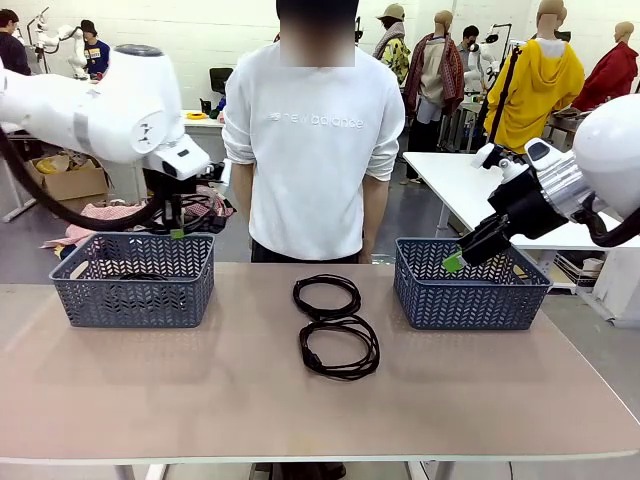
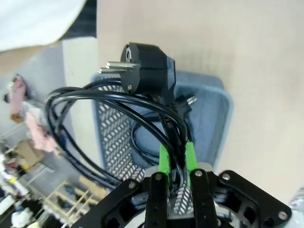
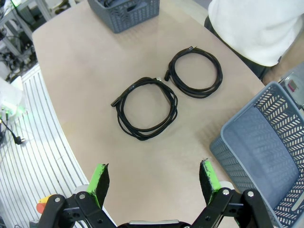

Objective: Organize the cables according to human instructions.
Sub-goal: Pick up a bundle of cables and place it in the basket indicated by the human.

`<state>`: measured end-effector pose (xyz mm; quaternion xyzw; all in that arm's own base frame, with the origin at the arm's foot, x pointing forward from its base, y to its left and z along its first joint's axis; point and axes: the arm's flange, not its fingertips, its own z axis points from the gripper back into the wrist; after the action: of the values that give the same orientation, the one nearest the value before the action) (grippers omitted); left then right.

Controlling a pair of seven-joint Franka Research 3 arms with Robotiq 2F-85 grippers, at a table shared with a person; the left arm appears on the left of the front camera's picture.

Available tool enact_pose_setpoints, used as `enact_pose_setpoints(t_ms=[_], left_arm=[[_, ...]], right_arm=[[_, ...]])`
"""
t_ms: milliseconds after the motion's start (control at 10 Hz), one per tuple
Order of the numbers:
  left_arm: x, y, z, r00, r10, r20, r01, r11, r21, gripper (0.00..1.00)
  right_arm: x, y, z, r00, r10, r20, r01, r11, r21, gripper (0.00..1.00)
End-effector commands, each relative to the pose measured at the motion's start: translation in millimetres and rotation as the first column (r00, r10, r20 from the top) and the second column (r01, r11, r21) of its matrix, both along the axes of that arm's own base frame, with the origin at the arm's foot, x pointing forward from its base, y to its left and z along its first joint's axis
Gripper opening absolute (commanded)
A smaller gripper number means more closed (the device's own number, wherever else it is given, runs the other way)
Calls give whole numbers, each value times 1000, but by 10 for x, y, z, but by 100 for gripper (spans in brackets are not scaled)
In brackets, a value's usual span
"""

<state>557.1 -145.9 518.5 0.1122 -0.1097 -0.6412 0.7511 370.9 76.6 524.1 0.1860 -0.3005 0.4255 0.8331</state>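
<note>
The left gripper has its jaws clenched on a strand of a coiled power cord above the left basket. On release, the heavy plug or the wide loop could snag the rim and drape outside. The right gripper hovers with jaws released. Two cords lie apparently touching on the table, so lifting one might drag the other.

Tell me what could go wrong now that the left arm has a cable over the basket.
1. The held cable's loop spreads past the left basket's rim; if the left gripper lets go now, part may drape outside.
2. Its plug could snag the lattice wall.
3. The far cable and near cable on the table lie very close together; lifting one may drag the other.
</note>
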Motion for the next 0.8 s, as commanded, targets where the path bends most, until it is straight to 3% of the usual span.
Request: enact_pose_setpoints(t_ms=[0, 700], left_arm=[[10, 215, -99, 1000, 4, -1, -4, 1000, -24, 11], [151, 607, -543, 998, 52, -35, -51, 999, 11, 11]], right_arm=[[10, 2, -9, 1000, 8, 1, -8, 1000, 22, 100], [10, 2, -9, 1000, 8, 1, -8, 1000, 22, 100]])
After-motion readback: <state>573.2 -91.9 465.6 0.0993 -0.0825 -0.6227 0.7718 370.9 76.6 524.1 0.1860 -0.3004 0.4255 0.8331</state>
